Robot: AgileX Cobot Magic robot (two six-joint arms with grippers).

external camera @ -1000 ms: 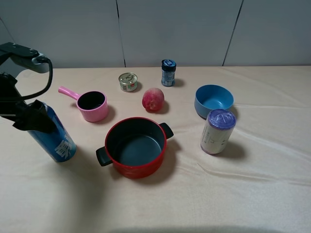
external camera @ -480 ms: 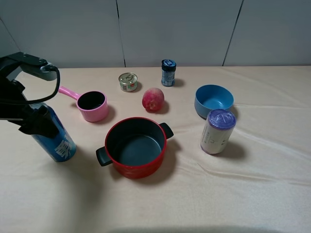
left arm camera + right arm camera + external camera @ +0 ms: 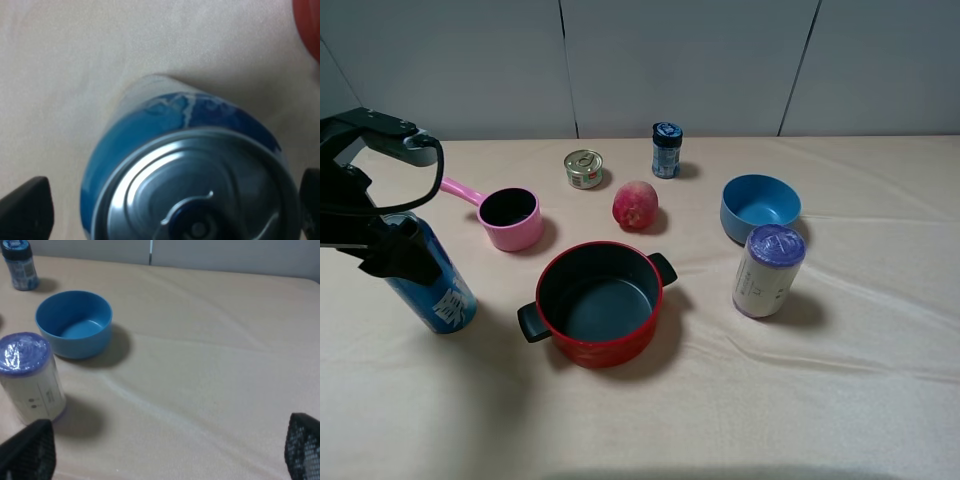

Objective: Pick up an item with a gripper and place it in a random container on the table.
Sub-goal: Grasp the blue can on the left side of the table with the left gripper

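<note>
The tall shiny blue can (image 3: 438, 290) stands upright at the left of the beige table (image 3: 820, 400). My left gripper (image 3: 396, 250) is at the can's top, its dark fingers either side of it. In the left wrist view the can's silver top (image 3: 190, 200) fills the frame between the two fingertips (image 3: 25, 210), with a gap showing on one side, so my left gripper (image 3: 167, 205) is open around it. The light-blue bowl (image 3: 760, 207) sits empty at the right, also in the right wrist view (image 3: 75, 322). My right gripper (image 3: 165, 450) is open and empty above the cloth, outside the high view.
A red pot (image 3: 598, 303) with black handles stands in the middle, right of the can. A pink handled cup (image 3: 510, 218), a small tin (image 3: 584, 168), a red fruit (image 3: 635, 204) and a dark-capped jar (image 3: 667, 150) lie behind it. A purple-topped white cylinder (image 3: 769, 270) stands in front of the bowl.
My left arm has shifted slightly right and down at the can's top since one second ago, then held still. The can and the other objects have not moved.
</note>
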